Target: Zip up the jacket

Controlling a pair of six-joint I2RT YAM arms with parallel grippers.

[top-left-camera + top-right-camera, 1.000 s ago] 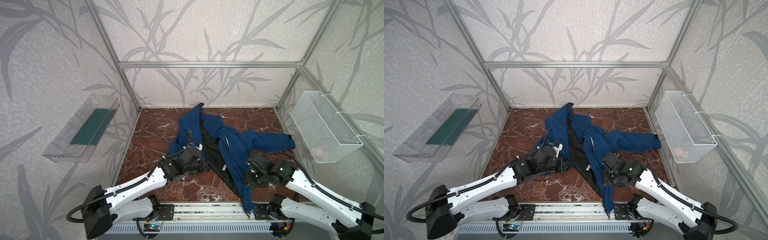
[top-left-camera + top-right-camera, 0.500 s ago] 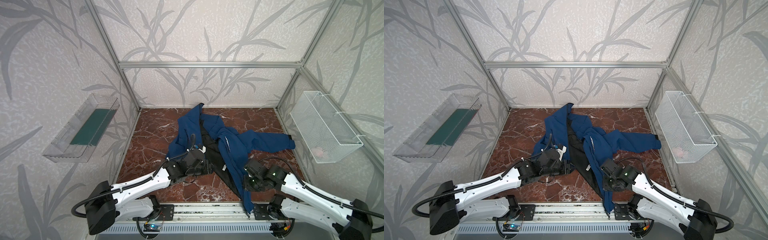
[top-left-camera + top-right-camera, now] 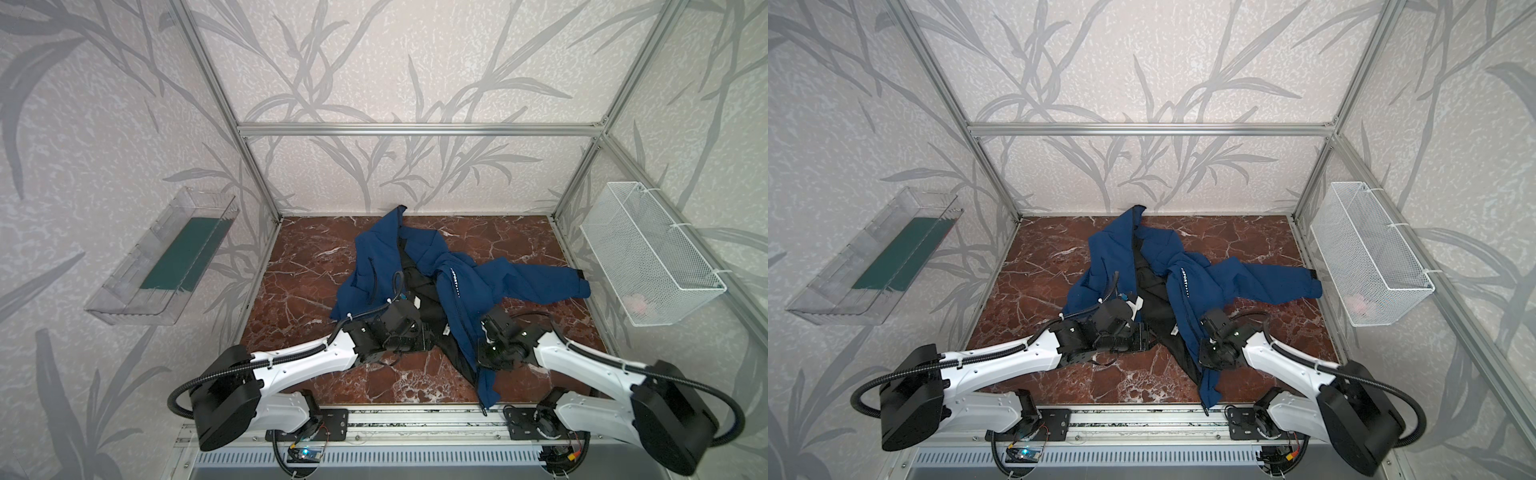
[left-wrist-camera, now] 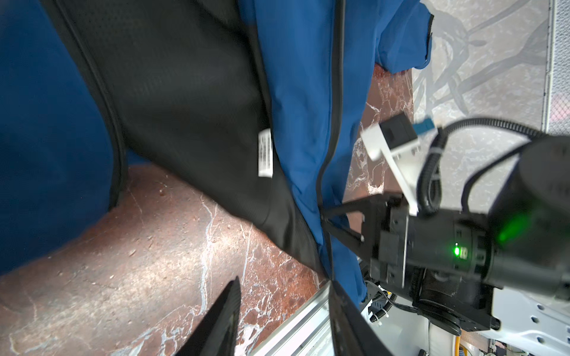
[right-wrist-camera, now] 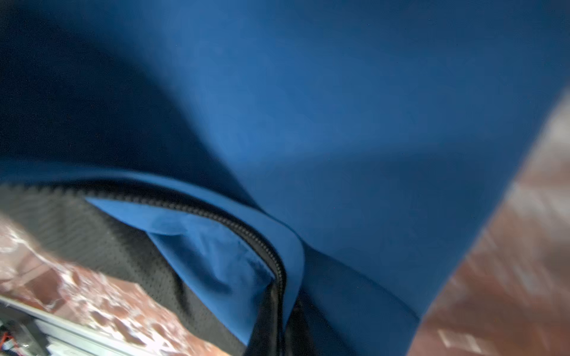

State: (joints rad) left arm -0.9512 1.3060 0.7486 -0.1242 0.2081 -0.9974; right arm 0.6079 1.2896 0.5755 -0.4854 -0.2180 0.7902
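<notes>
Your jacket (image 3: 469,286) lies spread open on the worktop (image 3: 316,266) (black lining (image 4: 185,92) showing). Your right tool (image 4: 324,217) is pinched closed on its zipper edge (image 5: 246,228) near the hem; your left tool (image 4: 283,280) stands partly open, empty.

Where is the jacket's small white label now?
In both top views the white label lies on the black lining of the jacket, toward the front, just left of the blue edge that the right tool grips.
</notes>
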